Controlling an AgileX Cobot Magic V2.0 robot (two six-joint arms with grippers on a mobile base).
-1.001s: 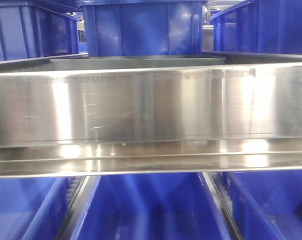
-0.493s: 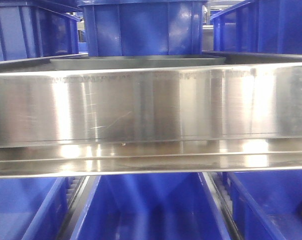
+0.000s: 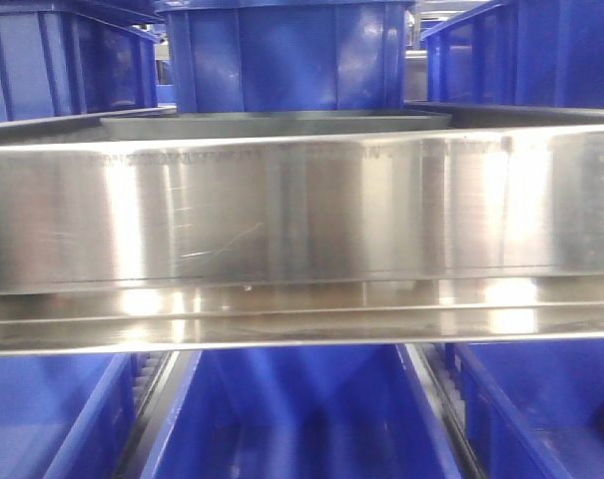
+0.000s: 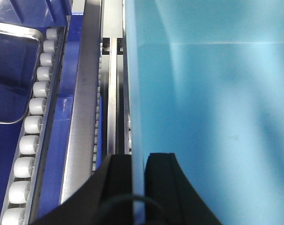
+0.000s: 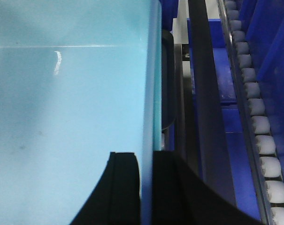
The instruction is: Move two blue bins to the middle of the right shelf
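A pale sky-blue bin (image 4: pixel 207 103) fills the right of the left wrist view, and the same pale blue bin (image 5: pixel 66 103) fills the left of the right wrist view. My left gripper (image 4: pixel 138 157) is shut on the bin's left wall, one finger inside and one outside. My right gripper (image 5: pixel 145 154) is shut on the right wall in the same way. The front view is taken up by the shelf's broad, shiny, scratched steel front rail (image 3: pixel 302 210). The pale bin and both grippers are out of sight in that view.
Dark royal-blue bins (image 3: pixel 282 55) stand on the tier above the rail, and more dark blue bins (image 3: pixel 302 419) sit below it. White roller tracks (image 4: pixel 34 122) run along the left of the pale bin, and other roller tracks (image 5: pixel 259 122) along its right, with steel guide rails (image 4: pixel 111 93) close beside it.
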